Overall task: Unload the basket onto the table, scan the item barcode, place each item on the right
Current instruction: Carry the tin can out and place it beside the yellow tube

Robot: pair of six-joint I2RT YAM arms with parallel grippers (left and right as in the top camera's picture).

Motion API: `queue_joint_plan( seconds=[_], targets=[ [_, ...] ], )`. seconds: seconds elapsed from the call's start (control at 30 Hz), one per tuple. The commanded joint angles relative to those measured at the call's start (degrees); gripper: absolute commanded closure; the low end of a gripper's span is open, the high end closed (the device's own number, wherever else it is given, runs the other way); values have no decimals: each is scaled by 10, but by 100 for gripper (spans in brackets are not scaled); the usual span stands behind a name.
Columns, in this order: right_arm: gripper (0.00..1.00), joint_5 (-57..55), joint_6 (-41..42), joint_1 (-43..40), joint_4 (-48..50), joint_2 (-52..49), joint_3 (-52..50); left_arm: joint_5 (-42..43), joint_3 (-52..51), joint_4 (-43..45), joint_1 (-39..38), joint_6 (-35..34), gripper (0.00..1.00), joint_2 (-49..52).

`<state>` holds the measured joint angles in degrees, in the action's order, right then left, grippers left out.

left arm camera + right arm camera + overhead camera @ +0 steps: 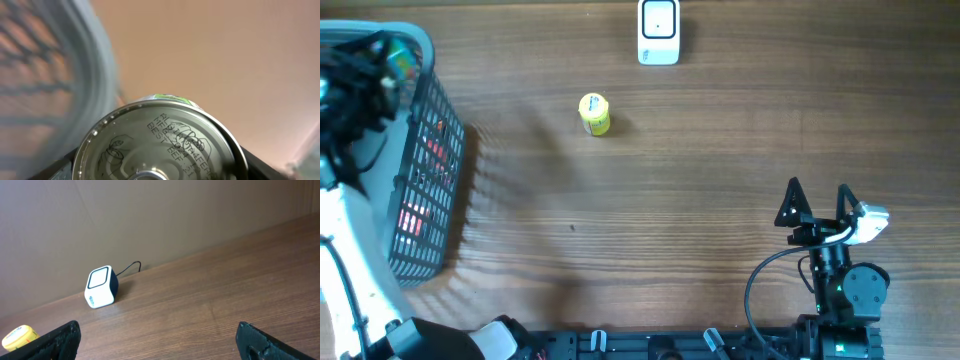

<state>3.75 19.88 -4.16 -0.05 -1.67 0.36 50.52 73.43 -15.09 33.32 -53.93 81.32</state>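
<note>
Left claw (161, 169) grips round metal-lidded can (165, 132).

The can (160, 145) took up the lower middle of the left wrist view, its lower half cut off by the frame's bottom edge and its stamped lettering too smeared to read, while the basket (45, 75) beside it was only a blur. In the right wrist view, the yellow container (19, 336) sat just inside the frame at bottom left.
</note>
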Motion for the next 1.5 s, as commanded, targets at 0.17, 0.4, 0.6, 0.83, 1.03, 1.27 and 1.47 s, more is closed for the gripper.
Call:
queue_joint_plan(
  seconds=[0.17, 0.4, 0.6, 0.83, 1.03, 1.27, 1.47],
  targets=[
    [0, -7, -2, 2, 1, 0, 0, -102, 1, 20, -281, 54, 28, -17],
    [0, -7, -2, 2, 1, 0, 0, -481, 1, -185, -550, 193, 24, 14],
    [0, -7, -3, 2, 1, 0, 0, -577, -2, -225, -619, 192, 25, 105],
    [0, -7, -2, 2, 1, 0, 0, -577, -2, -191, -627, 192, 24, 257],
    [0, -7, -2, 2, 1, 0, 0, -577, -2, -177, -628, 193, 25, 331],
    [0, -7, -2, 2, 1, 0, 0, -577, -2, -196, -628, 522, 20, 332],
    [0, -7, -3, 2, 1, 0, 0, -577, -2, -205, -628, 701, 0, 332]
  ],
)
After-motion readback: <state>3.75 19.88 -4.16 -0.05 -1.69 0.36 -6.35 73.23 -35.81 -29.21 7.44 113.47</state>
